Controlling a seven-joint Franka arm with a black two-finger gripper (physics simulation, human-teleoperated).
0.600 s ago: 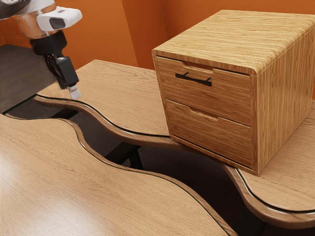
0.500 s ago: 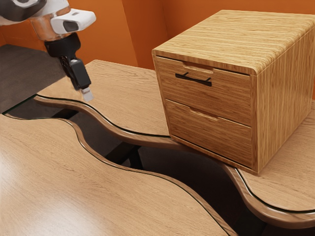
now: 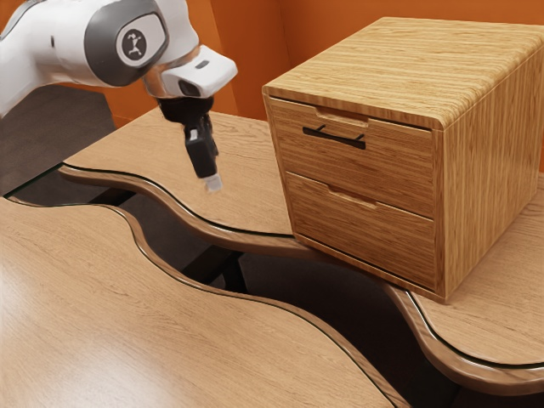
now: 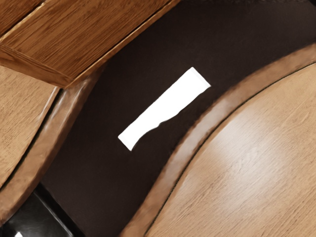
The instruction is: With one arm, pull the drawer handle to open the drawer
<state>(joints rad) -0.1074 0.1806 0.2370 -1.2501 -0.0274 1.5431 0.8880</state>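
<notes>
nearest lies a curved wooden table, its rim bordering a dark gap that separates it from a second table beyond. the gripper hangs point-down from the white arm over the near edge of that second table, touching nothing; whether the claw is released or clenched cannot be told from this side-on angle. in the wrist view the camera looks down into the gap, where a white patch lies on the dark floor. further right stands the wooden cabinet, set at the table's edge so that its front faces the arm. its upper drawer sits flush with the front, hence judged shut, and carries the dark bar handle, which stands proud of the wood to admit a grasp. the lower drawer shows only a wooden lip. the gripper is well left of the handle, so the approach is judged unfinished. an orange wall closes the scene.
</notes>
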